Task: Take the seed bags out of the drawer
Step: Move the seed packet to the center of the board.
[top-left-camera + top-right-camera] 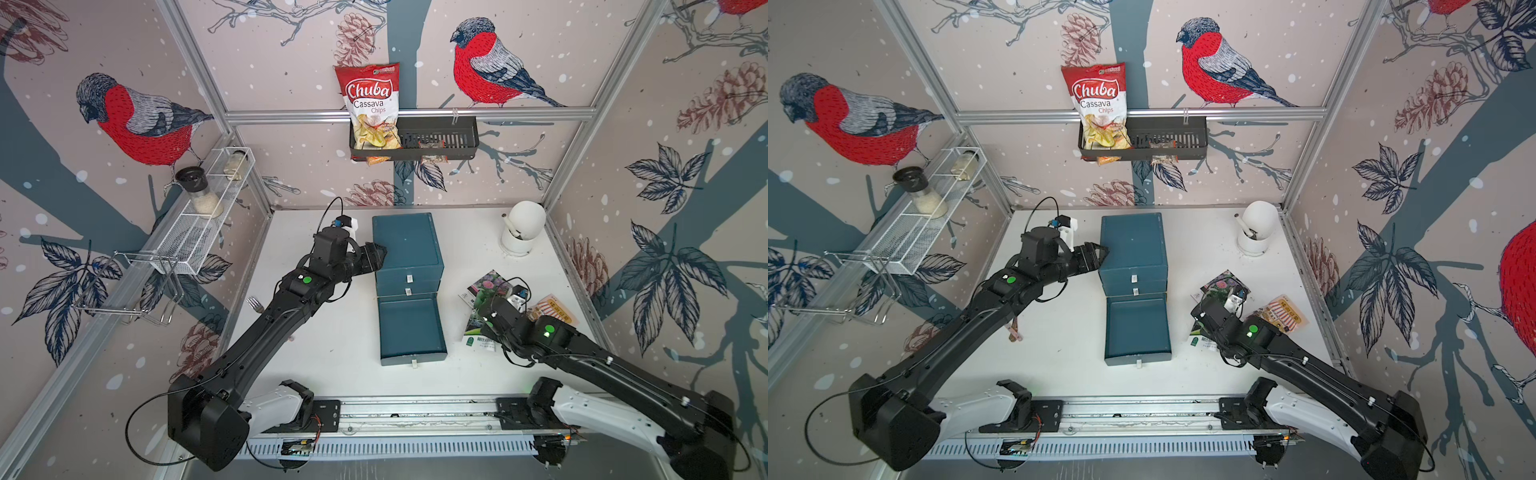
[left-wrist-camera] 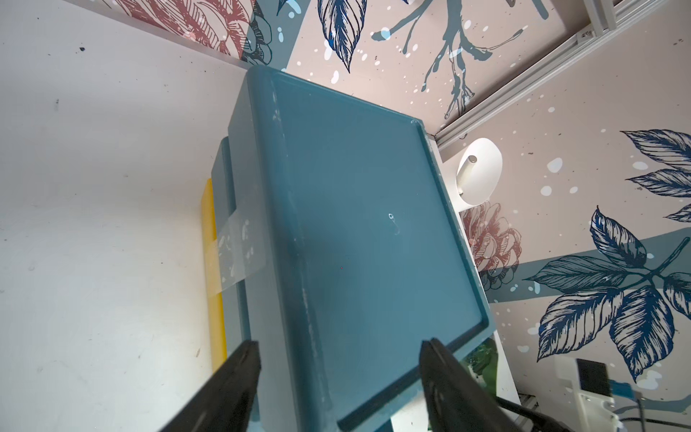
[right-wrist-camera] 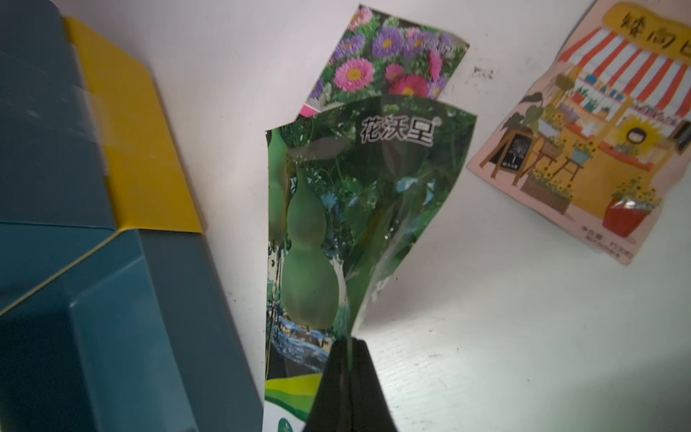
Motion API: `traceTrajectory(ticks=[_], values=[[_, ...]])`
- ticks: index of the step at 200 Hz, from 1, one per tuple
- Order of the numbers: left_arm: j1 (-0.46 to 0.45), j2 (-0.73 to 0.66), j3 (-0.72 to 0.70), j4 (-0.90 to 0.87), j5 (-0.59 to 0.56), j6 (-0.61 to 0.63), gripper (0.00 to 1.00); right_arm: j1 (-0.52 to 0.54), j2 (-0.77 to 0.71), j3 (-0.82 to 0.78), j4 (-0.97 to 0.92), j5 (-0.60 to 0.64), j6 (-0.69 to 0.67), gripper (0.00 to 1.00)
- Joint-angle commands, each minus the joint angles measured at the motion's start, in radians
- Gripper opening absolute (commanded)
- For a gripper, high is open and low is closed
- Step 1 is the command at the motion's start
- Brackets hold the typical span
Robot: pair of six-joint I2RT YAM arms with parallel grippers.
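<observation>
The bottom drawer (image 1: 411, 328) of the teal cabinet (image 1: 405, 241) is pulled out, and its inside shows bare in both top views. The three seed bags are to the right of it. My right gripper (image 3: 351, 342) is shut on the edge of the green seed bag (image 3: 336, 224), which bows upward. Its far end overlaps the flower seed bag (image 3: 392, 63). Further right the orange awning seed bag (image 3: 598, 149) lies flat on the table. My left gripper (image 2: 340, 342) is open, with its fingers straddling the cabinet's top left edge (image 2: 291, 262).
A yellow strip (image 2: 213, 269) is taped to the cabinet's side. A white utensil holder (image 1: 521, 226) stands at the back right. On the back wall a black basket (image 1: 449, 137) holds the Chuba chips bag (image 1: 372, 108). A wire rack (image 1: 199, 232) with jars hangs on the left wall. A fork (image 1: 255, 304) lies by the left arm.
</observation>
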Motion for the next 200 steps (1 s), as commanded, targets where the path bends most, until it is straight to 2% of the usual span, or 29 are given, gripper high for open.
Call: traceTrajectory(ticks=[1, 52, 79, 99, 142, 169, 184, 200], values=[[0.013, 0.003, 0.01, 0.008, 0.027, 0.032, 0.72, 0.018, 0.031, -0.037, 0.01, -0.085, -0.006, 0.0], [0.035, 0.002, -0.033, 0.028, 0.046, 0.034, 0.72, 0.061, 0.006, -0.176, 0.105, -0.167, 0.059, 0.0], [0.044, 0.001, -0.036, 0.026, 0.051, 0.039, 0.72, 0.039, 0.053, -0.177, 0.12, -0.137, 0.047, 0.0], [0.048, -0.003, -0.034, 0.025, 0.054, 0.043, 0.72, -0.048, 0.08, -0.17, 0.16, -0.122, 0.001, 0.0], [0.055, -0.002, -0.044, 0.022, 0.06, 0.051, 0.72, -0.297, 0.173, -0.127, 0.264, -0.204, -0.151, 0.0], [0.058, 0.009, -0.041, 0.016, 0.071, 0.063, 0.72, -0.418, 0.205, -0.136, 0.311, -0.22, -0.204, 0.0], [0.059, 0.016, -0.034, 0.009, 0.073, 0.07, 0.72, -0.458, 0.218, -0.136, 0.339, -0.245, -0.229, 0.0], [0.06, 0.022, -0.027, 0.005, 0.077, 0.075, 0.72, -0.45, 0.229, -0.123, 0.335, -0.257, -0.234, 0.0]])
